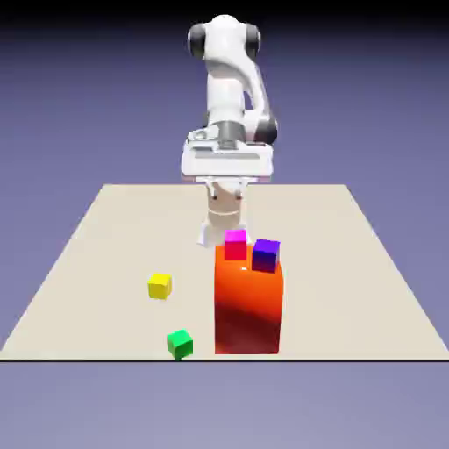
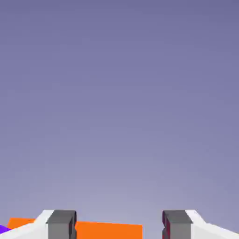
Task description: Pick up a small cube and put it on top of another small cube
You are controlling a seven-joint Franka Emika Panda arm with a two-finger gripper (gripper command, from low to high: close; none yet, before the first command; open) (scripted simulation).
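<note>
Seen in the exterior view, the glossy white arm (image 1: 226, 88) hangs at upper centre with its gripper (image 1: 225, 197) above the matte beige table (image 1: 105, 228); the small green cube (image 1: 180, 343) sits lower left of centre, near the front edge, the yellow cube (image 1: 159, 285) just above it, while the magenta cube (image 1: 235, 243) and purple-blue cube (image 1: 265, 254) top the tall shiny orange-red block (image 1: 248, 307). Along the hand view's bottom edge, two flat grey fingertips (image 2: 61, 224) stand wide apart, empty, with an orange-red strip (image 2: 108, 230) and purple sliver (image 2: 3, 229) beneath smooth violet backdrop.

2 small cubes (image 1: 235, 244) (image 1: 265, 255) atop tall block (image 1: 248, 307), 2 more cubes (image 1: 160, 286) (image 1: 181, 344) on table (image 1: 88, 263) at exterior view's left
</note>
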